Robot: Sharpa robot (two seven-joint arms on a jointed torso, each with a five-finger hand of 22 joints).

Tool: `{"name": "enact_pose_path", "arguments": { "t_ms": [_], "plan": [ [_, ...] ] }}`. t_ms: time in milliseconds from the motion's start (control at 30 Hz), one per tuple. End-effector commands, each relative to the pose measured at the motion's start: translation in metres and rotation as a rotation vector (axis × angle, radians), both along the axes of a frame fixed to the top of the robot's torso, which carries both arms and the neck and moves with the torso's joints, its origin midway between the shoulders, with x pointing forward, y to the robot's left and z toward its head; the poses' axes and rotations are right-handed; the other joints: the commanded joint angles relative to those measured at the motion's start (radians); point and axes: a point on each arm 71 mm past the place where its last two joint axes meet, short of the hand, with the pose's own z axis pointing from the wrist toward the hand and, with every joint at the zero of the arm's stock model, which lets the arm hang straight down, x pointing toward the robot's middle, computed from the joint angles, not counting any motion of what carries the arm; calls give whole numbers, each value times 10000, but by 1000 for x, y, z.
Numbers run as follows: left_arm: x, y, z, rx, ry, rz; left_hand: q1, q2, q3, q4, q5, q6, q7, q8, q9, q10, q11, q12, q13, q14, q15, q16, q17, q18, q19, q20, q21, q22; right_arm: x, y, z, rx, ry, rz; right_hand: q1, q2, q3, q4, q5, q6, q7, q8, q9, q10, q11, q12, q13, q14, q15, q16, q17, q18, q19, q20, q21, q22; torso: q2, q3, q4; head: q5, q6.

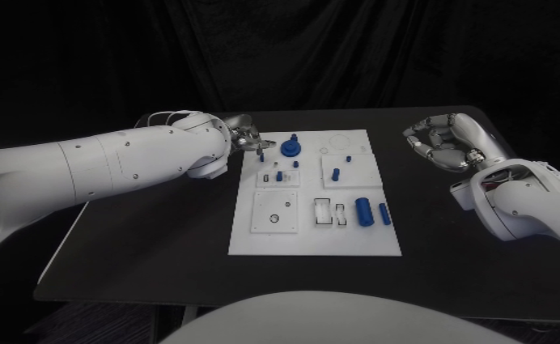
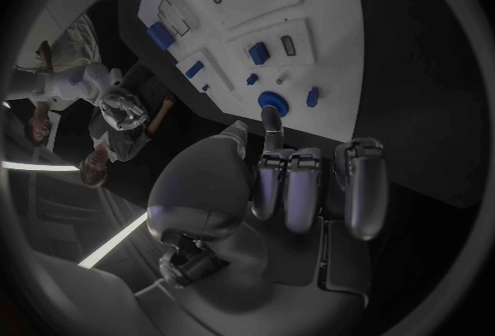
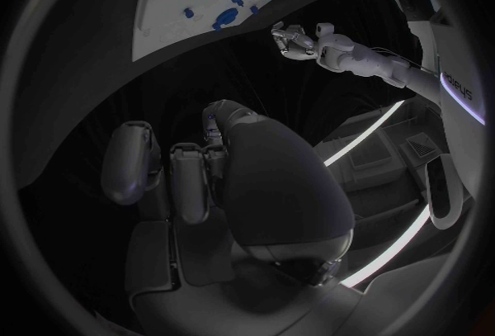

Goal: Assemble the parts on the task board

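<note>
Blue round part [image 1: 290, 148] is sitting just right of your left hand [image 1: 248, 140], whose fingers are curling empty, nearer than the right hand [image 1: 441, 143].

The board [image 1: 315, 231] lies mid-tabletop [image 1: 152, 255]. The left hand [image 1: 248, 140] sits at the board's far left corner, beside a knobbed part [image 1: 290, 147] standing near the far edge. The right hand [image 1: 441, 143] hangs well to the board's right. Two cylinders [image 1: 363, 210] lie side by side near the board's right edge.
</note>
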Motion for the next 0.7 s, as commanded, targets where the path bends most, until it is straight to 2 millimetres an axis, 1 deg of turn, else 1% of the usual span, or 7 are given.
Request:
{"name": "enact_pose_path", "arguments": {
  "t_ms": [33, 100, 167, 300, 367, 500, 700],
  "plan": [
    [2, 4, 2, -225, 575, -31, 298, 21, 37, -131, 43, -66, -54, 26, -3, 1035, -60, 36, 2634, 1021, -74, 27, 2635, -74, 530, -75, 16, 2250, 1, 0, -2, -33, 99, -36, -91, 14, 58, 26, 57, -46, 21, 68, -12, -61, -12, -16, 393, 521, -21, -35, 1479, 106, -81, 4, -65, 1560, 12, -5, -3, 47, -1],
    [6, 10, 1, 2, 880, 76, 372, 14, 35, -144, 57, -121, -40, -20, -35, 1035, -53, 36, 2634, 1021, -70, 27, 2635, -65, 512, -76, -21, 2238, 2, 1, -2, -38, 92, -13, -91, 14, 58, 26, 57, -46, 21, 68, -12, -61, -12, -16, 393, 521, -21, -35, 1479, 106, -81, 4, -65, 1560, 11, -5, -3, 70, -1],
    [10, 15, 0, 196, 1097, 152, 615, -31, 16, -200, 78, -277, 15, -209, -182, 1035, -9, 36, 2634, 1021, -39, 27, 2635, -48, 473, -59, -95, 2214, 2, 2, -2, -39, 76, 9, -91, 14, 58, 26, 57, -46, 21, 68, -12, -61, -12, -16, 393, 521, -21, -35, 1479, 106, -81, 4, -65, 1560, 8, -4, -1, 82, -1],
    [19, 21, -1, 647, 1122, 152, 774, -60, 5, -249, 197, -296, 29, -271, -245, 1035, 5, 36, 2634, 1021, -26, 27, 2635, -60, 492, -46, -39, 2230, 3, 3, -2, -32, 55, 61, -99, 18, 58, 32, 57, -43, 20, 71, -12, -46, -12, -9, 410, 520, -21, -36, 1478, 106, -80, 5, -63, 1561, 6, -3, 4, 73, -1],
    [25, 23, -1, 842, 1050, 150, 784, -104, -29, -248, 192, -308, 42, -288, -259, 1035, 14, 36, 2634, 1021, -21, 27, 2635, -59, 489, -41, -42, 2229, 3, 4, -2, -28, 49, 95, -99, 18, 58, 32, 57, -43, 20, 71, -12, -46, -12, -9, 410, 520, -21, -36, 1478, 106, -80, 5, -63, 1561, 7, -3, 5, 60, -1],
    [34, 24, -2, 1101, 1002, 152, 738, -166, -158, -159, 100, -399, 103, -368, -312, 1035, 60, 36, 2634, 1021, 14, 27, 2635, -56, 476, -16, -58, 2223, 3, 6, -2, -22, 47, 142, -99, 18, 58, 32, 57, -43, 20, 71, -12, -46, -12, -9, 410, 520, -21, -36, 1478, 106, -80, 5, -63, 1561, 14, -5, 5, 86, -1],
    [43, 18, -5, 1287, 1044, 84, 650, -144, -287, -27, 16, -494, 159, -440, -356, 1035, 111, 36, 2634, 1021, 58, 27, 2635, -46, 452, 20, -98, 2209, 4, 8, -3, -11, 54, 195, -104, 25, 61, 35, 59, -40, 18, 76, -11, -35, -13, -3, 423, 526, -21, -24, 1489, 101, -72, 5, -45, 1566, 46, -25, 0, 115, -1]
  ]
}}
